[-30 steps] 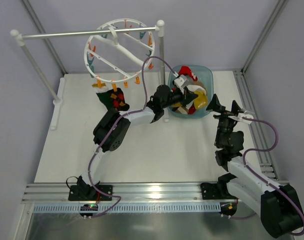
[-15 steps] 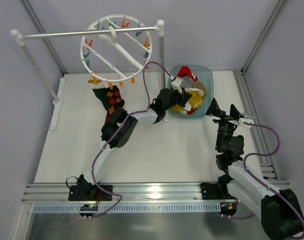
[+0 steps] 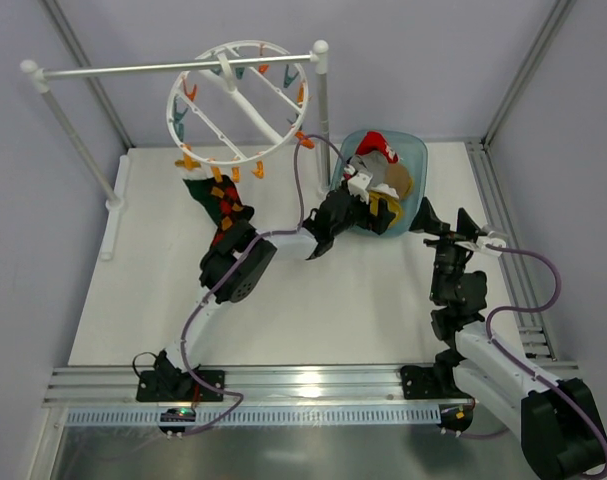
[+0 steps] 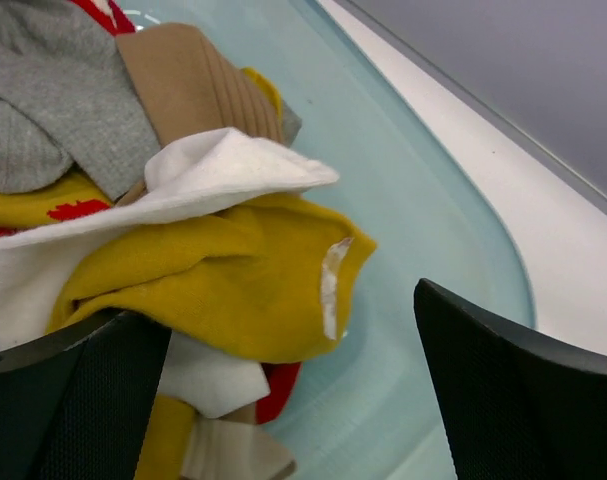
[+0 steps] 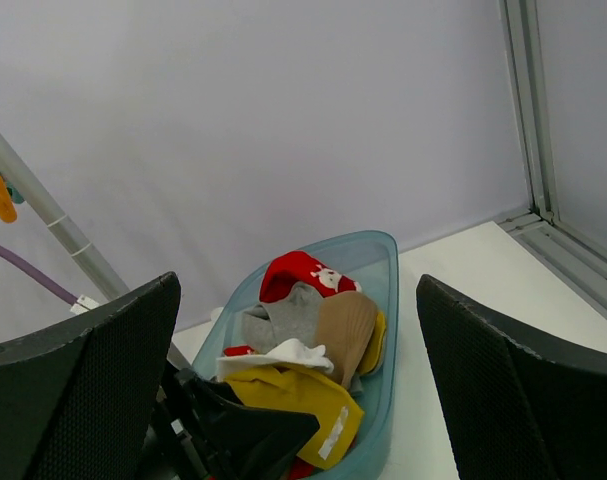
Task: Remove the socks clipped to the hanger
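The white wheel-shaped hanger [image 3: 169, 106] hangs from the rail at the back left. One dark argyle sock [image 3: 218, 205] is still clipped to its lower rim by orange clips. My left gripper [image 3: 371, 203] [image 4: 283, 320] is open over the near end of the blue bin [image 3: 411, 160], holding nothing. A yellow sock [image 4: 213, 280] lies loose in the bin just under its fingers, on a pile of white, tan, grey and red socks [image 5: 313, 310]. My right gripper [image 3: 448, 216] [image 5: 298, 300] is open and empty, to the right of the bin and facing it.
The straight white rail stand [image 3: 133, 69] spans the back left, and its right post [image 3: 324, 140] rises right beside the bin and the left arm. A purple cable [image 3: 301, 180] loops off the left arm. Metal frame rails [image 3: 518, 290] run along the table's right edge.
My left gripper went from shut to open, and the yellow sock it carried now lies in the bin. The hanger has swung a little. The right arm has barely moved.
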{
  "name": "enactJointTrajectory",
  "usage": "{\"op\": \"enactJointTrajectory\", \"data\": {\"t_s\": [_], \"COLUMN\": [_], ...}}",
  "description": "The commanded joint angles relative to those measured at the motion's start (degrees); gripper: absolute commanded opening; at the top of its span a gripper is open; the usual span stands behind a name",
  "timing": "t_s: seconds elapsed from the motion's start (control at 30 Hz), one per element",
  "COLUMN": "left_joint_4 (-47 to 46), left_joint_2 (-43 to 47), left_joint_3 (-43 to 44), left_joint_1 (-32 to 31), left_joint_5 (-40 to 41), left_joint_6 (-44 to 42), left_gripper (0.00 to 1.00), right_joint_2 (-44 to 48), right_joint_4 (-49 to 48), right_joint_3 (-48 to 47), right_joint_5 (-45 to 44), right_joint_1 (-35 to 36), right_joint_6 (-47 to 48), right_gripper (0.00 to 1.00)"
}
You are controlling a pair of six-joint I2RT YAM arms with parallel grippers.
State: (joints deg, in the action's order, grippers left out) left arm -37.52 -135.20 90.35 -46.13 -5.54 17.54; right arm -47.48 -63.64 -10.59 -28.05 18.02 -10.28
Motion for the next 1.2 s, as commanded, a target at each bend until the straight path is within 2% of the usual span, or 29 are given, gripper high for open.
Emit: {"op": "enactJointTrajectory", "data": {"t_s": [0.0,0.27,0.4,0.63,0.9,1.17], "left_joint_4": [1.6,-1.7,-8.4,-17.4,-9.9,-6.7], "left_joint_2": [7.9,19.9,24.7,31.5,33.8,26.8], "left_joint_3": [-1.0,-12.6,-20.9,-32.9,-38.0,-37.2], "left_joint_1": [-2.1,-7.4,-9.5,-12.9,-14.6,-14.3], "left_joint_5": [3.3,14.6,19.1,22.1,21.8,24.2], "left_joint_6": [-2.9,-10.7,-15.6,-22.5,-24.0,-18.7], "left_gripper": [0.99,0.99,0.99,1.0,1.0,1.0], "right_joint_2": [1.2,1.6,2.0,2.7,2.7,2.8], "right_joint_4": [-2.2,-1.8,-1.5,-1.1,-1.1,-1.0], "right_joint_3": [-0.3,-0.1,0.0,0.1,0.3,0.3], "right_joint_5": [0.4,0.6,0.8,0.7,1.7,3.5], "right_joint_1": [-0.3,-0.3,-0.4,-0.4,-0.3,-0.3], "right_joint_6": [-0.8,-0.9,-0.8,-0.8,-1.8,-2.7], "right_gripper": [1.0,1.0,1.0,1.0,1.0,1.0]}}
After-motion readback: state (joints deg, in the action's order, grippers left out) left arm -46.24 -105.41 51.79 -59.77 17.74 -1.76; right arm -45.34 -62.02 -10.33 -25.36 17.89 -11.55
